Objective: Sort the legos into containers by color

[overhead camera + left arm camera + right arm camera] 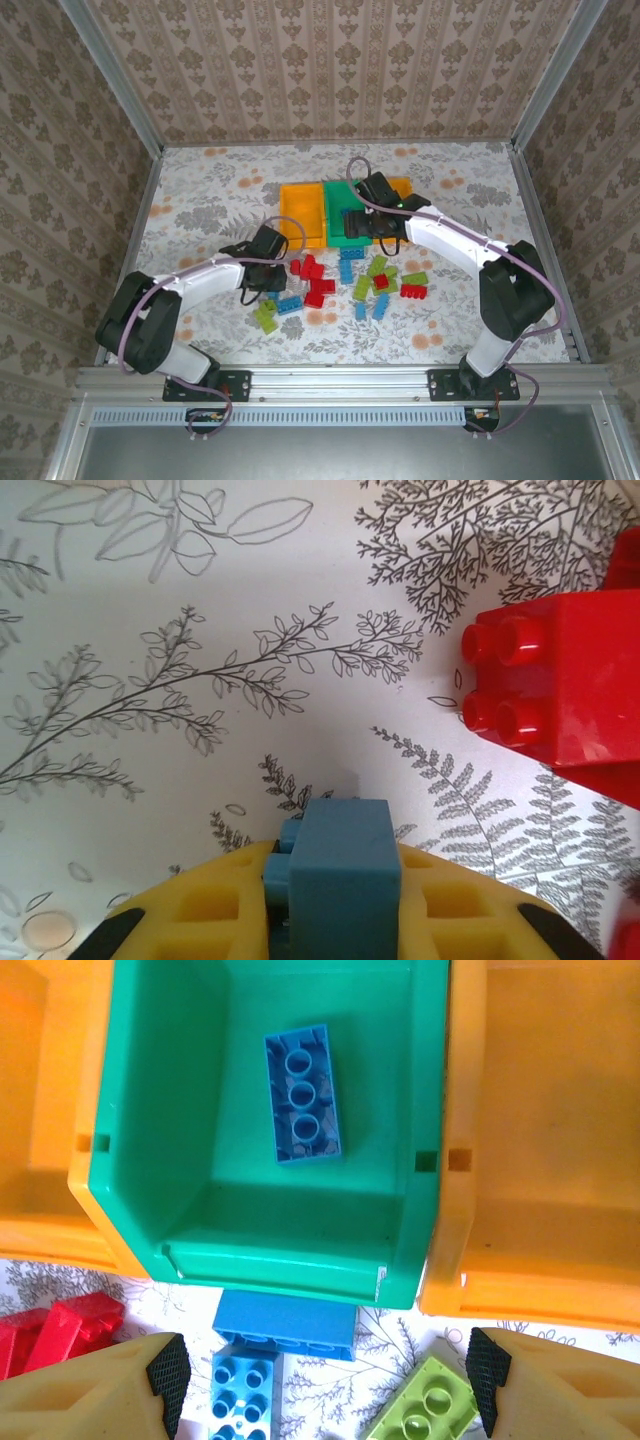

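Jaws of your left gripper (335, 920) clamp a blue brick (342, 865) at bottom centre; your right gripper (327, 1372) hangs spread wide, lower frame, below the green bin (150, 1210).

Looks like a robot lab cell — damask-papered panels (330, 70) on the left, back and right of the frame, aluminium posts (112, 75) in the upper corners, a metal rail (340, 377) along the bottom edge; floral tabletop (200, 190), perhaps a printed sheet.
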`<state>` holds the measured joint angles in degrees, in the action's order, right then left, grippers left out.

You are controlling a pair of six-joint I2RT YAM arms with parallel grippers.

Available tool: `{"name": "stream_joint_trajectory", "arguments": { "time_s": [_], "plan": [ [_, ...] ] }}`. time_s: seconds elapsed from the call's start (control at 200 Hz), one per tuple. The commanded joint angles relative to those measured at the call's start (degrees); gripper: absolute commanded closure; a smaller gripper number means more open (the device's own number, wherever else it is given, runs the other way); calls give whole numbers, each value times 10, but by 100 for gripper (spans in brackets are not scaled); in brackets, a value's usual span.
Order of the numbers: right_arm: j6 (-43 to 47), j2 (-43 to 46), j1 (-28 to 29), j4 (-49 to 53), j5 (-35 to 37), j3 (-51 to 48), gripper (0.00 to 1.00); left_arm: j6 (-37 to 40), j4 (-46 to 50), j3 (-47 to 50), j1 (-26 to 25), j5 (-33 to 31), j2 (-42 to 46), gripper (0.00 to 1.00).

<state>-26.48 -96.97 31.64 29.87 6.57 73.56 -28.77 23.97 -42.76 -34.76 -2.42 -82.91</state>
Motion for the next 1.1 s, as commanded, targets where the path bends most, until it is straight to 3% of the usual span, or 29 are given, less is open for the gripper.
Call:
{"name": "stream_joint_trajectory", "arguments": {
  "time_s": [0.0, 0.175, 0.435, 0.625, 0.805, 0.905, 1.095],
  "plan": [
    [5, 31, 6, 6, 35, -21, 23, 7, 28, -46, 3, -21, 53, 88],
    [-19, 79, 6, -36, 53, -85, 23, 33, 15, -130, -8, 3, 54, 89],
    [-44, 135, 18, -64, 37, -177, 24, 70, -24, -312, -33, 106, -103, 88],
    [-89, 169, 58, -30, 46, -205, 25, 78, -20, -433, -34, 140, -225, 87],
    [-135, 169, 111, 55, 91, -194, 26, 78, -3, -510, -32, 125, -299, 85],
    [-169, 169, 124, 70, 96, -212, 33, 79, 13, -542, -30, 112, -328, 84],
    [-232, 214, 136, 43, 86, -274, 57, 79, 27, -575, -28, 111, -365, 83]
  ]
}}
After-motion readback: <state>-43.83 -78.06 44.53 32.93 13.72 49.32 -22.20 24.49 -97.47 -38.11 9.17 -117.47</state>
